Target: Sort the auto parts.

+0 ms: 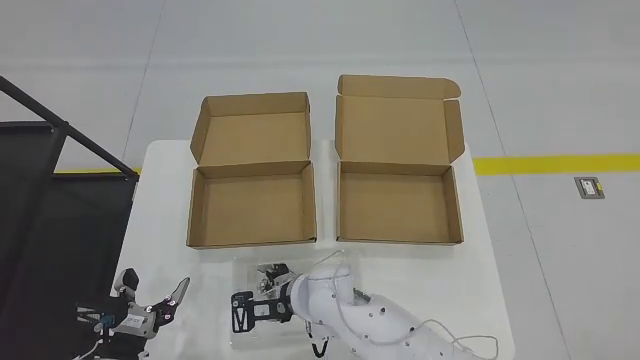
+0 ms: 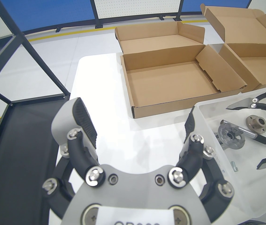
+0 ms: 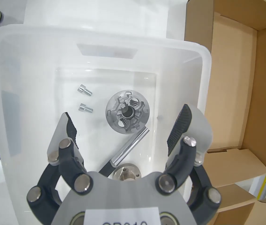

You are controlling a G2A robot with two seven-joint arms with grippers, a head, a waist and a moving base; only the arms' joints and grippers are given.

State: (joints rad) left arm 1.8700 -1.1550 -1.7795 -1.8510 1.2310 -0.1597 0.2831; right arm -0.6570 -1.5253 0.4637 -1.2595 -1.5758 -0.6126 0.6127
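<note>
The right arm comes in from the near right side of the desk (image 1: 160,220) and bends over a clear plastic bin (image 3: 100,32) at the near edge. Its wrist is turned so that the right pincer (image 3: 127,115) points at a slant down into the bin. The jaws are spread wide and hold nothing, hanging above the parts without touching them.

The parts lie loose on the bin's floor:
- A toothed metal disc (image 3: 127,113) lies between the fingers.
- A steel rod (image 3: 129,147) with a black grip lies beside the disc.
- A brass flanged bushing (image 3: 125,170) sits under the wrist.
- Two small bolts (image 3: 84,90) lie off to one side.

The left pincer (image 2: 136,115) hovers high over the desk's near left corner, just beside the bin. It is tilted forward toward the boxes, with its jaws wide apart and empty.

Two open cardboard boxes stand side by side beyond the bin, the left box (image 1: 252,205) and the right box (image 1: 398,200).
</note>
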